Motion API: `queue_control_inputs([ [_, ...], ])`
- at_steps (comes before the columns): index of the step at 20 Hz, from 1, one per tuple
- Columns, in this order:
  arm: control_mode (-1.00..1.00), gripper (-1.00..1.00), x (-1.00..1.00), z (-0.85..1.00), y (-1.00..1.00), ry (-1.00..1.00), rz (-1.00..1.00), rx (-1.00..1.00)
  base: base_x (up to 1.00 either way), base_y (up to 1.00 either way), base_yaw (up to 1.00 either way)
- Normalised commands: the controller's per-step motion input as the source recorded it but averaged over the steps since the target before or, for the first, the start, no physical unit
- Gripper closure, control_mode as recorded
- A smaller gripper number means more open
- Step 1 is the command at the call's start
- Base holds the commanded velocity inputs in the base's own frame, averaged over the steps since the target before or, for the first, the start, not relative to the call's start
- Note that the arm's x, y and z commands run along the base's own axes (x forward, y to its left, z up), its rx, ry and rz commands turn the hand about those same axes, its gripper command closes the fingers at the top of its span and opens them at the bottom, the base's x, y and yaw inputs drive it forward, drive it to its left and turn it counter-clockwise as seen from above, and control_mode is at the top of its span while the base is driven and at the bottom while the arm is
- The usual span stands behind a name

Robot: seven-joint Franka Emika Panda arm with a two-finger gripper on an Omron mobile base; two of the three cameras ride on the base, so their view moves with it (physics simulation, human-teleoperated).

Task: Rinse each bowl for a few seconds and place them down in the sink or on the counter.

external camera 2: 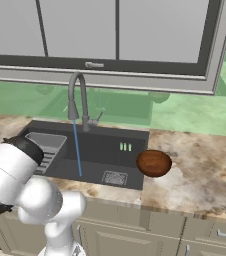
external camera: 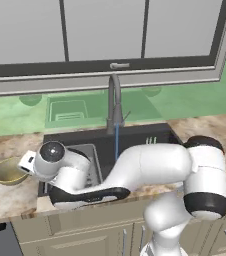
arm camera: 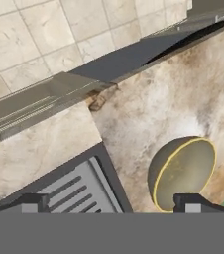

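The olive-gold bowl [external camera: 7, 171] stands upright on the counter [external camera: 5, 197], left of the sink [external camera: 140, 139]. My arm reaches left across the sink, and my gripper [external camera: 25, 164] hovers right beside this bowl. In the hand view the gripper [arm camera: 111, 204] is open with nothing between its fingers, and the bowl [arm camera: 183, 171] lies by the right fingertip [arm camera: 193, 202]. The dark reddish-brown bowl [external camera 2: 154, 163] rests on the counter [external camera 2: 200, 170] at the sink's [external camera 2: 105, 147] right edge.
A thin blue stream of water [external camera: 117, 142] runs from the grey faucet [external camera: 115, 102] into the basin. A grey slotted tray [external camera: 91, 162] lies in the sink's left part, under my arm. Behind the counter is a window over a glossy green wall.
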Motion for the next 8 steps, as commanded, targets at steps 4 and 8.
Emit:
queue_control_inputs([
  [4,-1.0,-1.0,-0.43,0.13,-0.44,0.0,0.04,0.0,0.0,0.0,0.0],
  [8,-1.0,-1.0,-0.4,0.36,-0.42,-0.01,0.04,0.0,0.0,0.0,0.0],
])
